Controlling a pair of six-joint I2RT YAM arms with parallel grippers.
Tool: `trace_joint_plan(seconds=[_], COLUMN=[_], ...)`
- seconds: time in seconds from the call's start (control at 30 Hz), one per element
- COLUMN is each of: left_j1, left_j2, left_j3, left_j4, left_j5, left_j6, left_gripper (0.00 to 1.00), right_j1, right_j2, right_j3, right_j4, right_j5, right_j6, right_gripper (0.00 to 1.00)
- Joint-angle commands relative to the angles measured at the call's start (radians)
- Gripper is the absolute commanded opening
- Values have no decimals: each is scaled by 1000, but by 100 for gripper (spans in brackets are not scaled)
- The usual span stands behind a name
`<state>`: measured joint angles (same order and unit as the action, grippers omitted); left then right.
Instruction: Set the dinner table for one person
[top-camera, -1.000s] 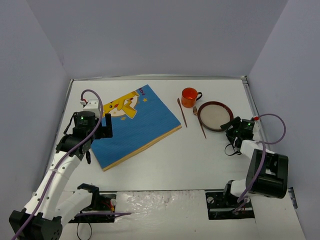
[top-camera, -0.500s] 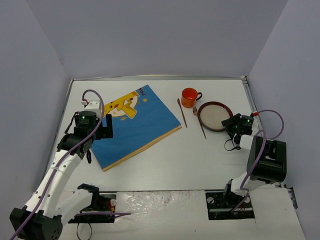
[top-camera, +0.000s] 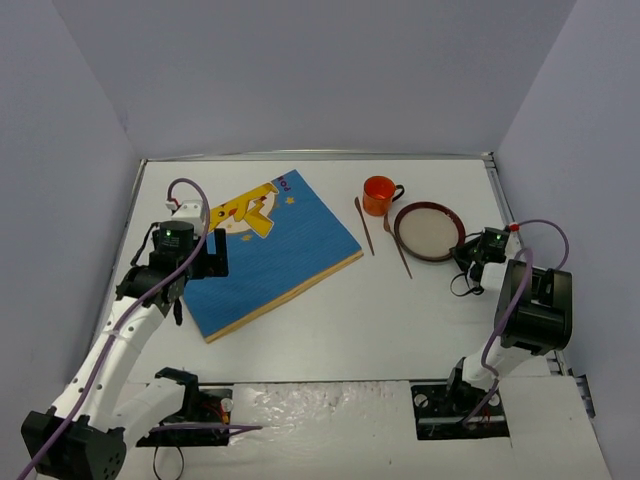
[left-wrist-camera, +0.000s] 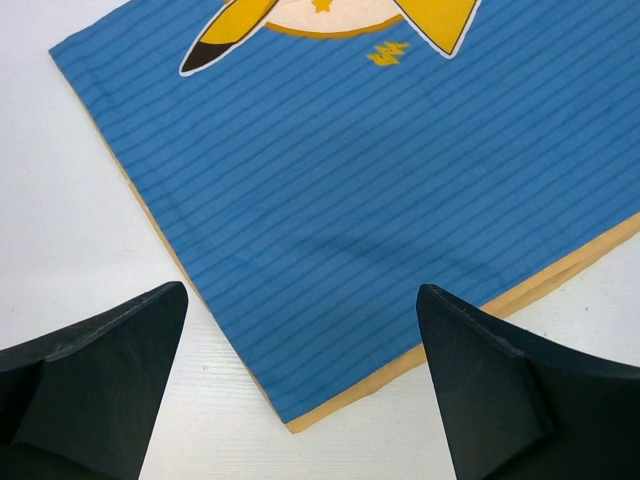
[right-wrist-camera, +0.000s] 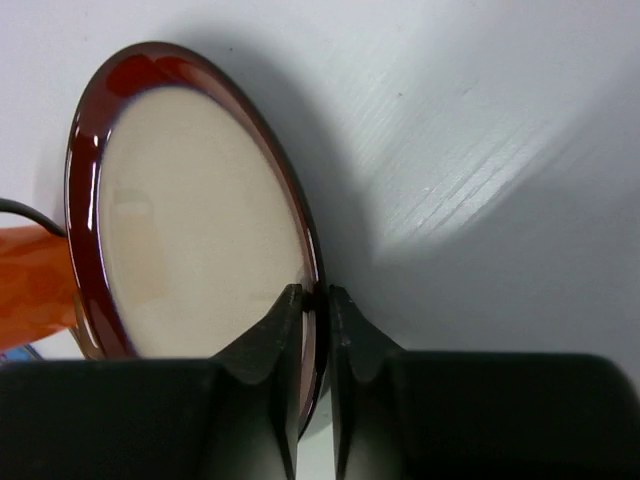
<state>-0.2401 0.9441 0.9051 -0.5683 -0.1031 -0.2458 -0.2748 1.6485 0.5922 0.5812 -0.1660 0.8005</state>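
Note:
A plate (top-camera: 428, 231) with a dark red rim and cream middle lies at the right of the white dinner table (top-camera: 330, 320). My right gripper (top-camera: 465, 250) is at its near right edge. In the right wrist view the two fingers pinch the rim of the plate (right-wrist-camera: 200, 220), so the gripper (right-wrist-camera: 315, 295) is shut on it. My left gripper (top-camera: 196, 280) hangs open over the near left part of the blue placemat (top-camera: 280, 250). From the left wrist, the gripper (left-wrist-camera: 300, 290) shows its fingers wide apart above the yellow-edged corner of the placemat (left-wrist-camera: 350, 180), holding nothing.
An orange cup (top-camera: 379, 194) stands just left of the plate, far side. A fork (top-camera: 397, 243) lies along the plate's left rim, and a thin brown utensil (top-camera: 364, 224) lies between the fork and the placemat. The table's metal rim and grey walls close in on three sides.
My right gripper moved in to the plate's right edge and closed on its rim. The left arm shifted only slightly and stayed open.

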Motion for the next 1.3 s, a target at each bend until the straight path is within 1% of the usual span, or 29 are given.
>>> trace_joint_plan(seconds=[0.0,0.13,0.27,0.37,0.43,0.57,0.77,0.83,1.0,1.13,1.2,1.27], left_j1=[7,5,2,-2,-4,-16,-82,-105,-162,-180,-180,-179], left_j2=[20,28,42,58,92,160,235,260,322,362,361,344], left_j3=[26,44,68,74,75,95,131,145,186,214,229,242], left_j4=[64,68,75,106,130,186,265,299,349,364,346,306], left_j5=[86,126,198,229,255,325,338,341,342,350,340,302], left_j6=[-11,-26,-69,-128,-162,-243,-333,-365,-404,-410,-399,-370], left_gripper=[97,97,97,97,97,97,97,97,97,97,97,97], right_j1=[-21,-40,-44,-44,-43,-46,-41,-18,64,150,188,237], right_j2=[20,-59,-210,-302,-379,-480,-546,-547,-539,-525,-514,-486], right_j3=[-3,-10,-9,-13,-19,-36,-52,-52,-36,-15,-1,24], right_j4=[-107,-112,-119,-117,-131,-147,-131,-116,-87,-65,-50,-39], right_j5=[-19,-65,-132,-156,-158,-177,-242,-278,-343,-379,-389,-386], right_j6=[-6,22,74,92,94,88,95,97,90,90,96,98], right_gripper=[1,0,0,0,0,0,0,0,0,0,0,0])
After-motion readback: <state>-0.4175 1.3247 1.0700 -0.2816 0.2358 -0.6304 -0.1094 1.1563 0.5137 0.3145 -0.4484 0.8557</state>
